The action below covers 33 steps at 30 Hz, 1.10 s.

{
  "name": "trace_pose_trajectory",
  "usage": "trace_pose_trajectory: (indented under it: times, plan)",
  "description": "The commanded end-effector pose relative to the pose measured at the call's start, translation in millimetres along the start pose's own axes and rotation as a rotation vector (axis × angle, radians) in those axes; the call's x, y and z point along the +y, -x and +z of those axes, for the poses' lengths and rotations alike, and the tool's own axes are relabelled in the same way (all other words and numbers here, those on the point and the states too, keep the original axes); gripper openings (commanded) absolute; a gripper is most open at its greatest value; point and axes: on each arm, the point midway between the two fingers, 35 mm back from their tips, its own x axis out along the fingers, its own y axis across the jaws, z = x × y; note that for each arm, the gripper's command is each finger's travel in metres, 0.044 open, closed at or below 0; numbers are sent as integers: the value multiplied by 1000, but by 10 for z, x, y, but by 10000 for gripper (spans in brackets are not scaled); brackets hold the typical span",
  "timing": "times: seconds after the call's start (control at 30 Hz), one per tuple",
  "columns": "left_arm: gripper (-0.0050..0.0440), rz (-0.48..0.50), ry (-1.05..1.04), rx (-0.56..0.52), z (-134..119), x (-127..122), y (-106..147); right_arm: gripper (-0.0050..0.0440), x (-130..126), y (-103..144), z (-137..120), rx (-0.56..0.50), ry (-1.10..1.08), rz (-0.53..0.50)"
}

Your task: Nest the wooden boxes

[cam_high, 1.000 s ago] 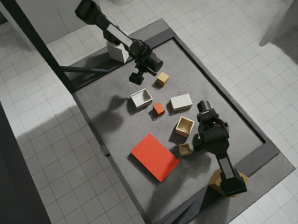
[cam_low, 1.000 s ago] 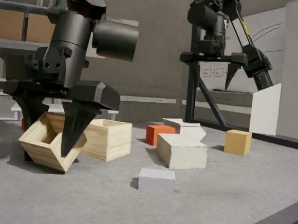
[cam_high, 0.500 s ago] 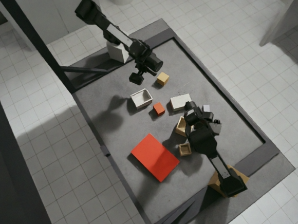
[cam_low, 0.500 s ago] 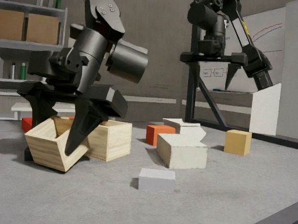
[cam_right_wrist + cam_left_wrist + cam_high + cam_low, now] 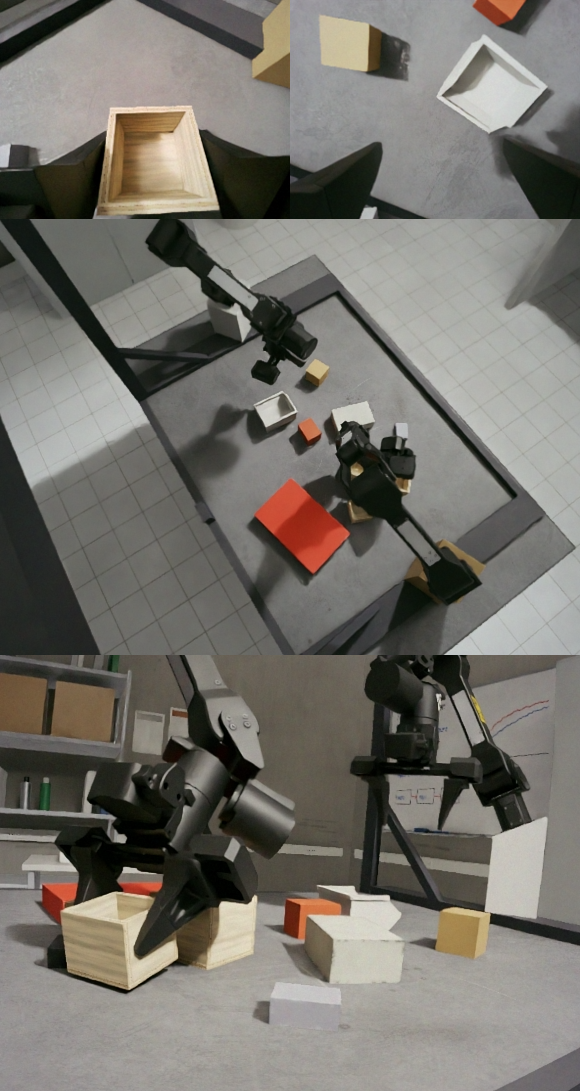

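The desk [image 5: 450, 469] [image 5: 450, 1050] [image 5: 412, 112] [image 5: 147, 64] has a matte grey, faintly scuffed surface within a dark rim. Pale square tiles [image 5: 500, 384] cover the floor around it. Behind stand a whiteboard [image 5: 525, 775] with red and blue curves and a grey metal shelf unit [image 5: 125, 715] bearing brown cardboard cartons [image 5: 82, 712].

The right claw [image 5: 400, 479] [image 5: 97, 955] [image 5: 150, 130] grips a square, open box of pale grained wood [image 5: 405, 485] [image 5: 95, 945] [image 5: 152, 161], its opening upward. Just beside it is a second open wooden box [image 5: 356, 470] [image 5: 230, 935]; a smaller wooden box [image 5: 359, 514] lies near, partly hidden by the arm. The held box is outside both.

The left claw [image 5: 284, 368] [image 5: 412, 822] [image 5: 443, 146], spread wide and holding nothing, hangs above the desk near a yellow block [image 5: 317, 372] [image 5: 462, 932] [image 5: 346, 44] and an open white box [image 5: 275, 411] [image 5: 367, 910] [image 5: 496, 93]. An orange block [image 5: 309, 431] [image 5: 310, 913] [image 5: 500, 9] separates that box from a rectangular white block [image 5: 352, 415] [image 5: 367, 957]. A flat red slab [image 5: 300, 524] [image 5: 56, 900] lies well apart from the yellow block.

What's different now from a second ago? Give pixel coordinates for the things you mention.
The tilted wooden box in the right hand [image 5: 92, 927] [image 5: 154, 161] has been turned nearly level, open side up; it's held in both the earlier exterior picture and now. That hand has swung over toward the other wooden box [image 5: 232, 935]. The white tray [image 5: 275, 411] [image 5: 496, 93] and the red block [image 5: 302, 526] stayed put.
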Motion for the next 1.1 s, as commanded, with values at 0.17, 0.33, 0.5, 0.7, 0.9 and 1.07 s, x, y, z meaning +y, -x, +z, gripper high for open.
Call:
trace_pose_trajectory:
  times: [0.17,0.33,0.5,0.7,0.9,1.07]
  plan:
    - [400,-2,2,-13,28,-18,34,-50,23,48,-99,-141,-3,8]
    - [400,-2,2,-13,28,-18,34,48,22,39,-129,-129,-3,9]
    - [400,-2,2,-13,28,-18,34,120,22,39,-129,-129,-3,9]
    - [400,-2,2,-13,28,-18,34,264,22,39,-129,-129,-3,9]
    - [400,-2,2,-13,28,-18,34,400,22,39,-129,-129,-3,9]
    - [400,-2,2,-13,28,-18,34,400,22,39,-129,-129,-3,9]
